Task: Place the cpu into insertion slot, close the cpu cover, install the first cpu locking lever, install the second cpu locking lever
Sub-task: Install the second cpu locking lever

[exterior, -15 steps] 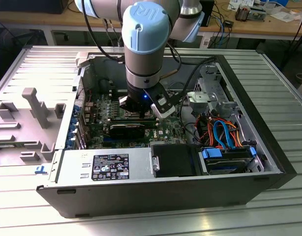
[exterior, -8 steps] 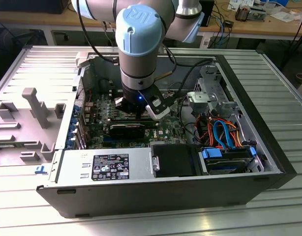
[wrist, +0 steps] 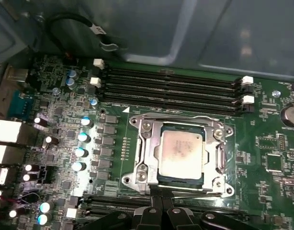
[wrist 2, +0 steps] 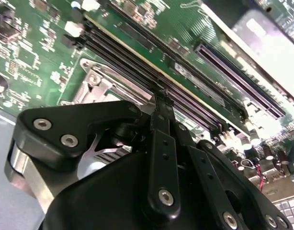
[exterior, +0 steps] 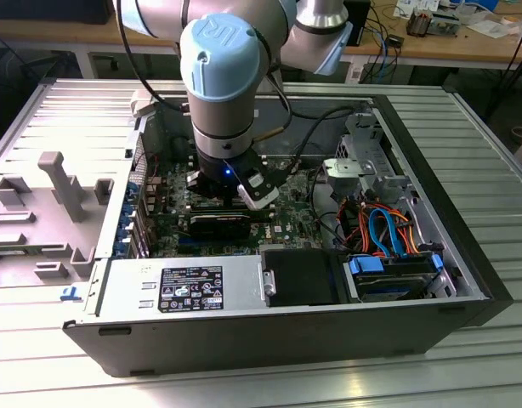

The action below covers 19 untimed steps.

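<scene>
The gripper (wrist: pixel 161 211), fingers pressed together, sits at the cpu cover's (wrist: pixel 146 158) edge, cpu (wrist: pixel 179 153) seated, black memory slots (wrist: pixel 171 91) beside it.

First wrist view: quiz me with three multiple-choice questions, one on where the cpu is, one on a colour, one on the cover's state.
1. The cpu lies: A in the insertion slot; B on a shelf; C on the floor.
2. The motherboard is: A blue; B green; C red.
3. The cpu cover is: A upright; B flat around the chip; C taken off.
Answers: A, the chip sits inside the socket rim; B, the board is green; B, the frame lies flat with the chip in its window.
</scene>
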Each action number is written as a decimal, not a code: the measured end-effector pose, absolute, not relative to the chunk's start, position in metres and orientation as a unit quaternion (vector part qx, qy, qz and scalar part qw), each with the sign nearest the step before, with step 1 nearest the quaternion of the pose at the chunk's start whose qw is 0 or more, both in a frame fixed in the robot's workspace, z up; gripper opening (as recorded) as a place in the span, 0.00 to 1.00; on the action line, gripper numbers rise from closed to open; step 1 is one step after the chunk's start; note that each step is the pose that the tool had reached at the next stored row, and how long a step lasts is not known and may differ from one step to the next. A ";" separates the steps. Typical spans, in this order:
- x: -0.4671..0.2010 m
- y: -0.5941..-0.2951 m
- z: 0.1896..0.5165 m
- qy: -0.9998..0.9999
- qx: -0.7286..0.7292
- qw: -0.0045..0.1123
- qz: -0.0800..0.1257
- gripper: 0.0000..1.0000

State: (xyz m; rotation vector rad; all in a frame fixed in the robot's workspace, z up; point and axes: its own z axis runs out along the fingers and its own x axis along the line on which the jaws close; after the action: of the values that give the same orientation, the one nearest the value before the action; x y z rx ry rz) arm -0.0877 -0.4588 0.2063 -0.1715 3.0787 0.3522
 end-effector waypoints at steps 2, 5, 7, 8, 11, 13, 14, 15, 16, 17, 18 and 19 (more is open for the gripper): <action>-0.091 -0.458 0.206 0.992 -0.055 0.019 0.113 0.11; -0.096 -0.458 0.205 0.992 -0.055 0.019 0.114 0.11; -0.099 -0.457 0.205 0.992 -0.055 0.019 0.114 0.11; -0.100 -0.457 0.205 0.992 -0.055 0.019 0.114 0.11; -0.107 -0.456 0.205 0.992 -0.055 0.019 0.115 0.11; -0.111 -0.455 0.205 0.991 -0.055 0.019 0.117 0.11; -0.112 -0.455 0.205 0.991 -0.055 0.019 0.118 0.11; -0.112 -0.455 0.205 0.991 -0.055 0.019 0.119 0.11; -0.113 -0.455 0.205 0.991 -0.055 0.019 0.120 0.11; -0.114 -0.455 0.205 0.991 -0.055 0.020 0.121 0.11; -0.115 -0.454 0.205 0.991 -0.055 0.020 0.121 0.11; -0.116 -0.454 0.205 0.991 -0.055 0.020 0.122 0.11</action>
State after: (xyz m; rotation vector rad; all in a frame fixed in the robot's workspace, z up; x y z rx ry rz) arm -0.1156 -0.4539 0.2049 -0.1711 3.0746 0.3780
